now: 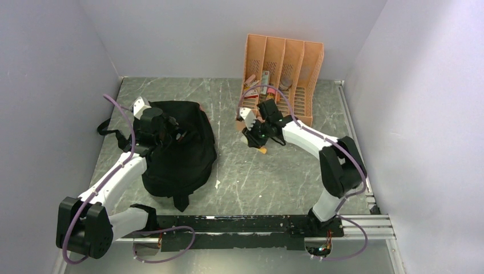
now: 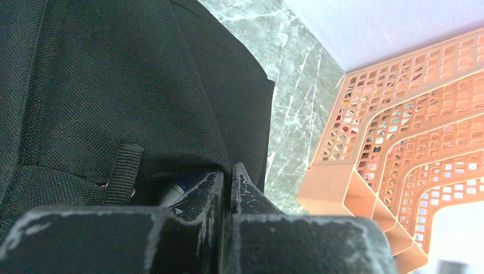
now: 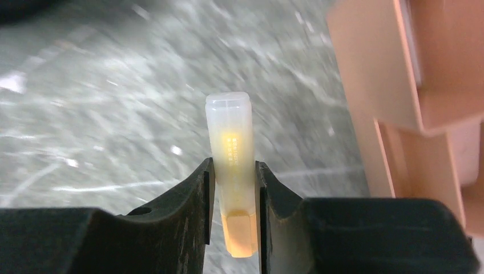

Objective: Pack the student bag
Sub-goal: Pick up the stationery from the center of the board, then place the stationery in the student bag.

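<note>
The student bag (image 1: 184, 157), a large black backpack (image 2: 114, 85), lies on the left of the marble table. My left gripper (image 1: 164, 127) sits on its top. In the left wrist view the left gripper (image 2: 226, 172) has its jaws pressed together on the bag's hemmed edge, and a blue and silver pen shows under that hem. My right gripper (image 1: 255, 138) hovers between the bag and the organizer. In the right wrist view the right gripper (image 3: 234, 164) is shut on an orange highlighter (image 3: 230, 142) with a clear cap, whose orange end (image 1: 262, 151) pokes out below.
An orange slotted desk organizer (image 1: 283, 65) stands at the back right, holding several small items; it fills the right of the left wrist view (image 2: 399, 131) and the right wrist view (image 3: 394, 68). Grey walls enclose the table on three sides.
</note>
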